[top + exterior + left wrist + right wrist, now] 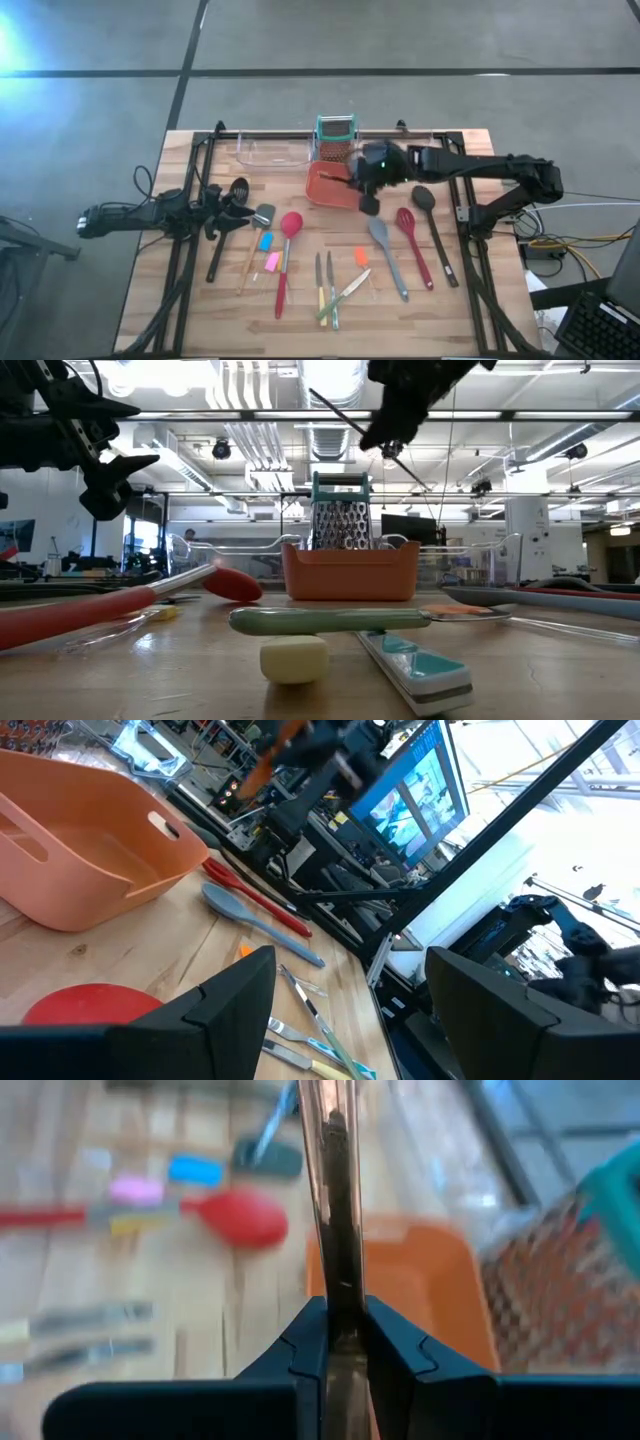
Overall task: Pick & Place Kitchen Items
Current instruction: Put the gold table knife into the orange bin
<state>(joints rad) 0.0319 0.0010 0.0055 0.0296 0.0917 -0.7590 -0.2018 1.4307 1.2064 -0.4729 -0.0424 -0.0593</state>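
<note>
My right gripper (362, 190) hangs above the red-orange bin (328, 186), shut on a slim utensil with a thin shiny shaft (335, 410). The other kitchen items lie flat on the wooden table. Among them are a black spoon (226, 220), a red spoon (289, 235), blue (265, 241), pink (272, 261) and orange (361, 257) scrapers, knives (326, 288), a grey spoon (388, 255), a red spatula (413, 245) and another black spoon (433, 222). My left gripper (235, 205) waits open at the table's left, touching nothing. My right gripper pinches the utensil's thin shaft (340, 1275) between its two fingers (300, 1345). It comes from the table's right side, slanting downward. The shaft runs on past the fingertips (320, 398) and out behind them. The utensil is lifted clear and tilted, high over the bin.
A teal-framed box grater (336, 135) stands just behind the bin, and a clear tray (270, 152) lies at the far edge to its left. Black frame bars (190, 250) run along both table sides. Bare wood shows along the near edge.
</note>
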